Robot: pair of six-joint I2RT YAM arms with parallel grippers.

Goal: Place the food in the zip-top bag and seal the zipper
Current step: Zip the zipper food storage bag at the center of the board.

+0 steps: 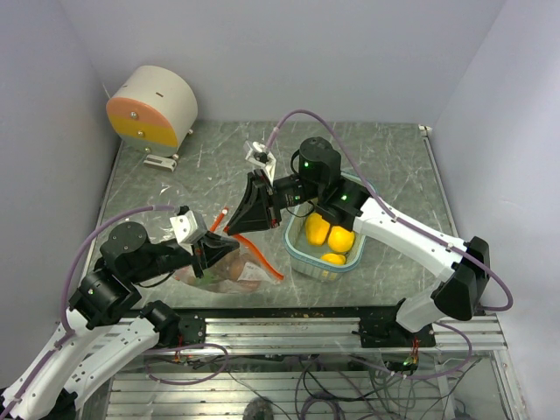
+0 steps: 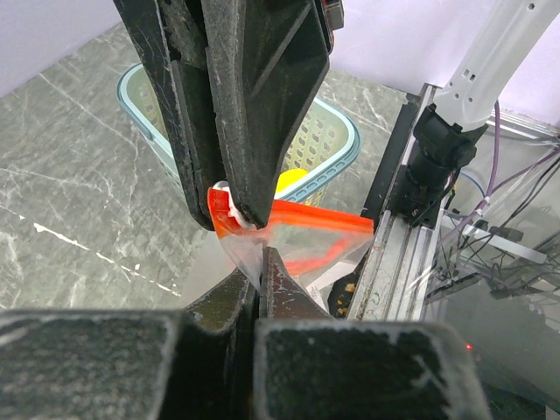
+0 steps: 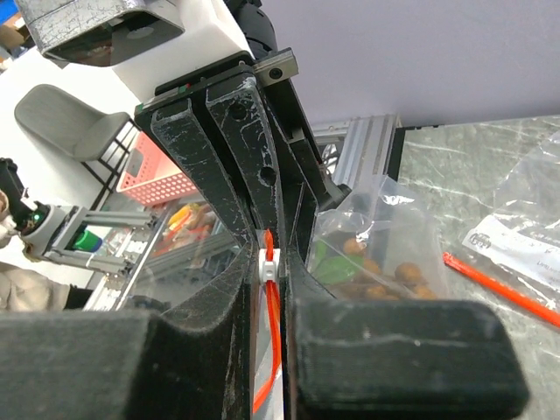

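The clear zip-top bag [image 1: 238, 273] lies near the table's front edge, its orange zipper strip [image 1: 265, 260] trailing right. The bunch of small brown fruits [image 3: 389, 273] is inside the bag. My left gripper [image 2: 260, 262] is shut on the bag's clear plastic just under the zipper. My right gripper [image 3: 271, 262] is shut on the white zipper slider [image 3: 269, 261], just above the left fingers [image 1: 229, 229]. Three yellow-orange fruits [image 1: 328, 234] sit in the teal basket [image 1: 360, 254], right of the bag. The small reddish fruit is not visible.
A round white-and-orange device [image 1: 153, 109] stands at the back left. An aluminium rail [image 1: 306, 328] runs along the table's near edge. The basket [image 2: 346, 144] sits close to the right of the two grippers.
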